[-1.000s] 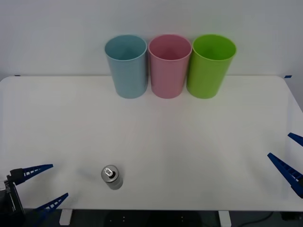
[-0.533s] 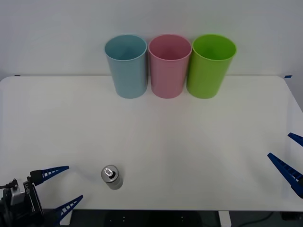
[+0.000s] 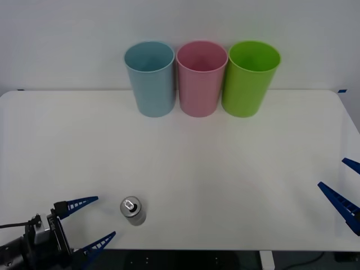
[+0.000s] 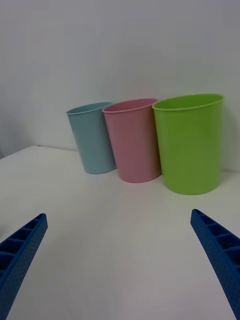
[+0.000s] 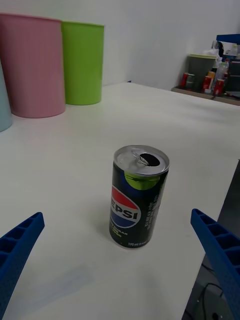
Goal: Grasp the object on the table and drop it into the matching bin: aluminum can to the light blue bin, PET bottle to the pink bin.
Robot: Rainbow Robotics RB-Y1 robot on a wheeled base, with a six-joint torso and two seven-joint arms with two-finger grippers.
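— Front view first: where does the aluminum can (image 3: 133, 210) stand?

— Upright on the table (image 3: 214, 163), close to the table's near edge and toward its left side. Its shiny top with the opened pull tab faces up. From the left wrist its side reads as dark, with a Pepsi logo and a green patch under the rim (image 5: 139, 196).

— And the left gripper (image 3: 90, 220)?

— Just to the left of the can, low at the near edge, its blue ribbed fingers (image 3: 77, 204) spread wide and pointing toward the can. Nothing is between them; the can is near the fingertips but apart from them. Seen from the left wrist, the can stands ahead of the gap, between the two fingers (image 5: 20, 241).

— The bins?

— Three stand in a row well beyond the can, at the table's far edge: the light blue bin (image 3: 151, 79) almost straight behind the can, the pink bin (image 3: 201, 77) touching it on the right, then a lime green bin (image 3: 250, 77).

— What of the other arm?

— The right gripper (image 3: 344, 185) waits far to the right of the can, at the table's right edge, fingers wide apart and empty, facing the three bins (image 4: 136, 140).
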